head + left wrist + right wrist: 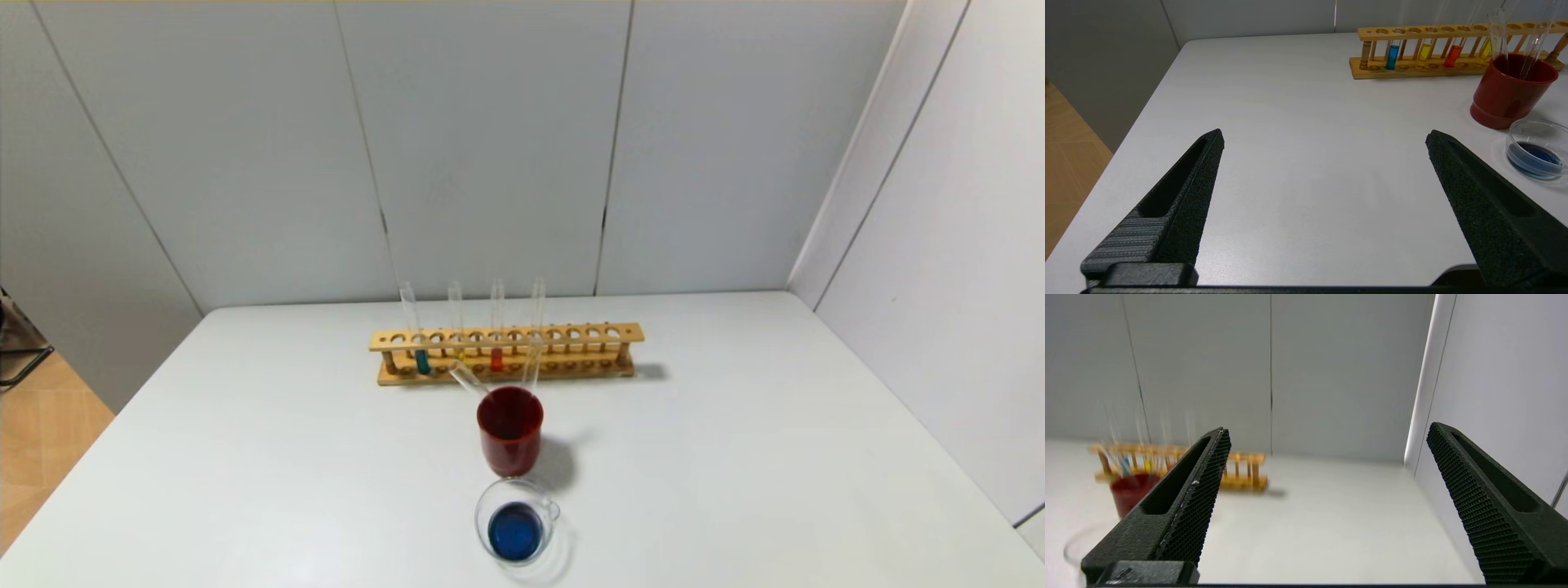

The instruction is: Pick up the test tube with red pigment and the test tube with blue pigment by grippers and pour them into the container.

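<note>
While head cam lacks arms, wrist cams show left end effector (1325,139) & right end effector (1327,430) spread.

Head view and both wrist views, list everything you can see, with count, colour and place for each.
Test tube rack: one, light wood, far middle of the table.
Test tube with blue pigment: one, clear glass, teal-blue liquid, standing in the rack near its left end.
Test tube with red pigment: one, clear glass, orange-red liquid, standing in the rack's middle.
Yellow-liquid tubes: two, clear glass, in the rack either side of the red one.
Red cup: one, dark red, in front of the rack, two empty clear tubes leaning inside.
Container: one, clear, holding dark blue liquid, nearest the robot.
Table: one, white.
Left end effector: one, black, open above bare table.
Right end effector: one, black, open, right of the rack.
</note>
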`<state>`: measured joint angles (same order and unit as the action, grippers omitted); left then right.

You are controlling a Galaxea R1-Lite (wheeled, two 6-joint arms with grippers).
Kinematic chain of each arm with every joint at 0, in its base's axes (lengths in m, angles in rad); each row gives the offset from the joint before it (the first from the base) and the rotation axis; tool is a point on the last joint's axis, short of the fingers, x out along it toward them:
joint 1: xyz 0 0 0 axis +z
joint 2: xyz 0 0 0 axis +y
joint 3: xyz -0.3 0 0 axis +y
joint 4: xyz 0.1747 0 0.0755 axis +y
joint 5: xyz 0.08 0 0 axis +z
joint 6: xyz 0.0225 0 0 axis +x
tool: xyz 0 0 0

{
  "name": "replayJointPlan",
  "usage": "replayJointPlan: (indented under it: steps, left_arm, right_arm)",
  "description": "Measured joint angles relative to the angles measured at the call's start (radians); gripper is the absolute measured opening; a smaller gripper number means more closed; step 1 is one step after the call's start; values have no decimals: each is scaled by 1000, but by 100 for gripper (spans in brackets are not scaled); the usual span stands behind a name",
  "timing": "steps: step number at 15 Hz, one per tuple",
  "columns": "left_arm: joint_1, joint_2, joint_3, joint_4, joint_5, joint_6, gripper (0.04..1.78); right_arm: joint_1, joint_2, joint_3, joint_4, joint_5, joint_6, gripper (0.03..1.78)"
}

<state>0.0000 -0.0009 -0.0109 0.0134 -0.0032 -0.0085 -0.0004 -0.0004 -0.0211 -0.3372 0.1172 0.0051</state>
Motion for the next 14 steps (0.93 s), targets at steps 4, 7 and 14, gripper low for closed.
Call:
replayJointPlan:
  steps: [4,7,14]
  left_arm:
    - [0,0,0,0,0,0,175]
    - [0,0,0,0,0,0,175]
    - [0,0,0,0,0,0,175]
  right_arm:
    - [0,0,20,193,-14,-24,175]
    - [0,0,21,274,-83,-33,175]
    - [-1,0,16,348,-102,-80,175]
